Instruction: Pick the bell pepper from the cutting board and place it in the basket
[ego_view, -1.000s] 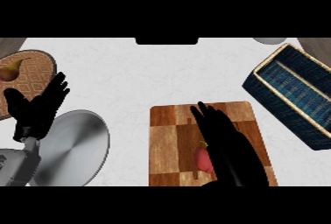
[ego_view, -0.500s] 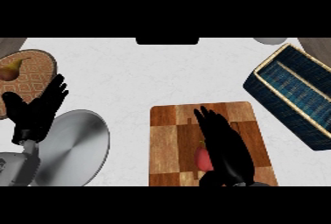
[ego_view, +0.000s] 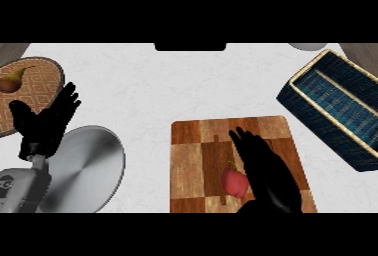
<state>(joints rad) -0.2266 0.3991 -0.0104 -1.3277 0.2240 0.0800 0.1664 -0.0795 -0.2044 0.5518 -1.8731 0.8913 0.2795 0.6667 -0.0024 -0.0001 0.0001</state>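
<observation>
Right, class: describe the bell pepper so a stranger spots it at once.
Find the checkered wooden cutting board. On its lower half, beside the black right hand, lies the bell pepper. It is the only red thing there, with a green stem.

A kitchen. A white counter (ego_view: 162, 90) carries a chequered cutting board (ego_view: 199, 150) at five o'clock, a pear (ego_view: 13, 80) at ten o'clock.
</observation>
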